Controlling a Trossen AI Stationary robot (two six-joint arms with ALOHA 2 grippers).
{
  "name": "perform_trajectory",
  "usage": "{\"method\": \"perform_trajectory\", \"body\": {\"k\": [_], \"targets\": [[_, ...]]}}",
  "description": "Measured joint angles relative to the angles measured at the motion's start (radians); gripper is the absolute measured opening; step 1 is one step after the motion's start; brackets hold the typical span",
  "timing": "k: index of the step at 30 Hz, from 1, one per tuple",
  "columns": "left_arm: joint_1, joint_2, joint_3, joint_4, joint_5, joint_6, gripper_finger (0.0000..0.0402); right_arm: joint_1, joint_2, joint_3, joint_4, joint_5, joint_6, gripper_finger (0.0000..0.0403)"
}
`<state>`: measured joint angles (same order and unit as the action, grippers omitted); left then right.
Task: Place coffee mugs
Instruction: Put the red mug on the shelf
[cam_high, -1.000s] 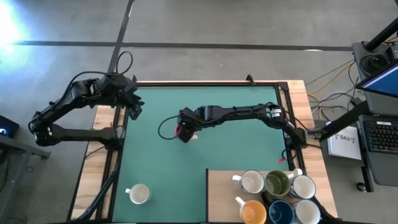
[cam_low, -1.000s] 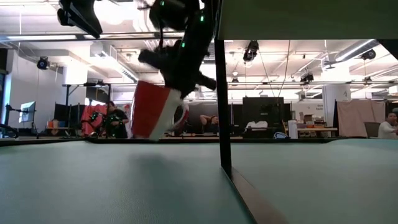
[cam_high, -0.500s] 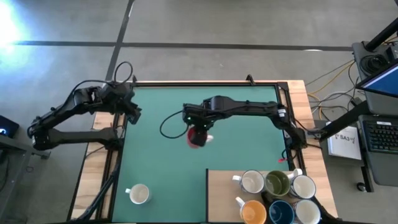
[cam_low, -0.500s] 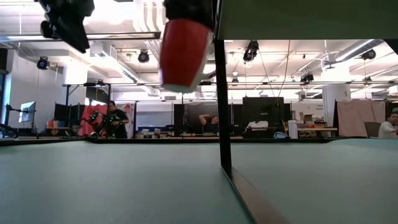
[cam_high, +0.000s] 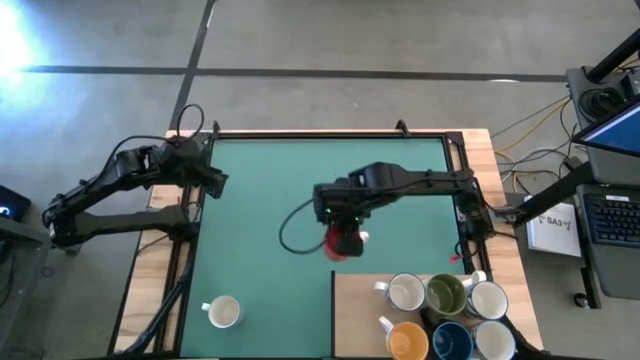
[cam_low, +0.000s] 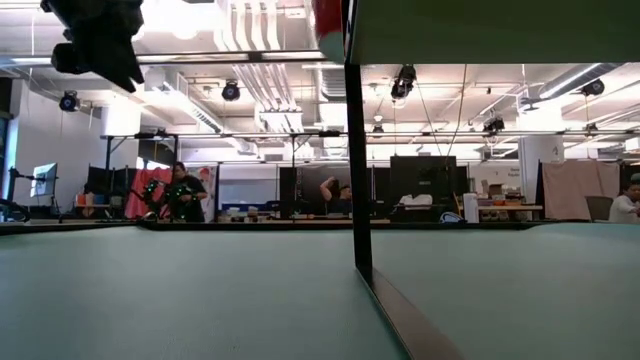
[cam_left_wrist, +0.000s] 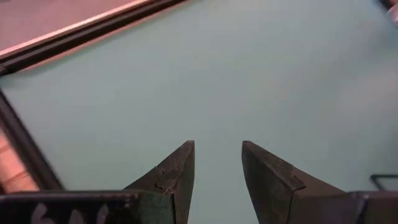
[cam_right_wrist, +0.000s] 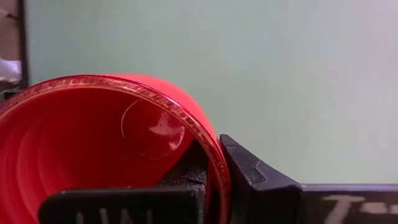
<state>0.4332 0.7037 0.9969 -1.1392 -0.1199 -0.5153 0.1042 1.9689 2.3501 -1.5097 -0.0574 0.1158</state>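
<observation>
Nearest me, at the table's front right corner, I have a raised wooden board (cam_high: 352, 300) carrying six mugs packed close in two rows: white mug (cam_high: 406, 293), olive-lined mug (cam_high: 445, 294), another white mug (cam_high: 487, 300), then orange mug (cam_high: 408, 341), dark blue mug (cam_high: 451, 342) and a white mug at the edge (cam_high: 495, 341). All glossy ceramic, round, mouths up. Little free room on that board except its left strip. In the low view its edge shows as a dark vertical post (cam_low: 357, 170).

Front left, a lone white mug (cam_high: 223, 312) sits on the green mat (cam_high: 260, 160), well apart from everything, handle toward the left.

Mid-table, right gripper (cam_high: 343, 233) is clamped on the red mug (cam_high: 344, 241), held in the air just beyond the board's far left corner. Right wrist view: one finger inside the rim, one outside, pinching the wall of the red mug (cam_right_wrist: 106, 149); smooth shiny red inside, thin pale rim line. Only a red sliver at the top of the low view (cam_low: 327, 15), so it is high off the mat.

Mat is flat, matte, plain teal, wide open across the centre and the far side. Black frame rails border it, wooden table margins outside.

Far left, left gripper (cam_high: 214, 175) hovers over the mat's left edge, holding nothing, its dark wedge-shaped fingers (cam_left_wrist: 177, 177) a little apart over bare mat.

Beyond: workshop room, desks, people seated.
</observation>
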Motion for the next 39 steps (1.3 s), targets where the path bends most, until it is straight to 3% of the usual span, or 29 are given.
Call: {"method": "perform_trajectory", "body": {"k": [21, 30, 39], "targets": [[-0.006, 0.011, 0.002, 0.145, 0.010, -0.134, 0.0116, 0.265, -0.062, 0.004, -0.002, 0.009, -0.113, 0.0013], [-0.015, 0.029, 0.001, 0.162, 0.010, -0.169, 0.0116, 0.300, -0.062, 0.004, -0.006, 0.133, -0.297, 0.0013], [-0.054, 0.075, 0.001, 0.163, 0.010, -0.183, 0.0116, 0.311, -0.027, 0.004, 0.009, 0.138, -0.416, 0.0013]]}}
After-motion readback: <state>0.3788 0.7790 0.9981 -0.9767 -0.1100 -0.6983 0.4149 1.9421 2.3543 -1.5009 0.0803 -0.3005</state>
